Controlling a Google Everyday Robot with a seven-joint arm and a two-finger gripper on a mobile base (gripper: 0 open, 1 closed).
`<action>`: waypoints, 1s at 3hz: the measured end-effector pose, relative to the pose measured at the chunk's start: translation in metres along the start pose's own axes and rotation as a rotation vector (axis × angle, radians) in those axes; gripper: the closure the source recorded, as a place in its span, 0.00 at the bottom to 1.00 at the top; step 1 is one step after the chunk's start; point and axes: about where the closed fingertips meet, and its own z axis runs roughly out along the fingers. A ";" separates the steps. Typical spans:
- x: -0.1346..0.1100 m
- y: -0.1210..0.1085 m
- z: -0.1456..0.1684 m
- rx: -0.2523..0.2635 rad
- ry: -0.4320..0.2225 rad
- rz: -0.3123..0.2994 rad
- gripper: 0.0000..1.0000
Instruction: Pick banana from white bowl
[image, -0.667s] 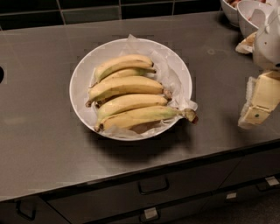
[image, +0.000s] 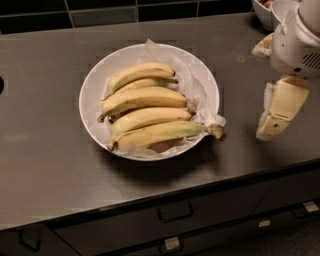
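The white bowl (image: 95, 80) is wide and shallow, lined with crinkled white paper, and sits mid-counter. Several bananas lie side by side in it. The banana (image: 142, 97) is the thick, curved yellow one in the middle of the row, with a dark tip at its left end. In front of it lie a slimmer banana and one with a brown-black stem stub (image: 218, 132) poking over the right rim. My gripper (image: 270, 127) hangs at the right, above the counter, pointing down. It is apart from the bowl and holds nothing that I can see.
Smaller white bowls (image: 270, 10) stand at the back right corner, behind my arm (image: 300, 45). A dark tiled wall runs along the back. The grey counter's front edge (image: 165, 192) has drawers with handles below it.
My gripper has shifted slightly left, closer to the bowl's right side. The bowl and the bananas have not moved.
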 end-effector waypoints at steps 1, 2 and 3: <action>-0.035 -0.009 0.013 -0.020 -0.032 -0.073 0.00; -0.073 -0.015 0.033 -0.064 -0.066 -0.152 0.00; -0.113 -0.020 0.054 -0.113 -0.095 -0.230 0.00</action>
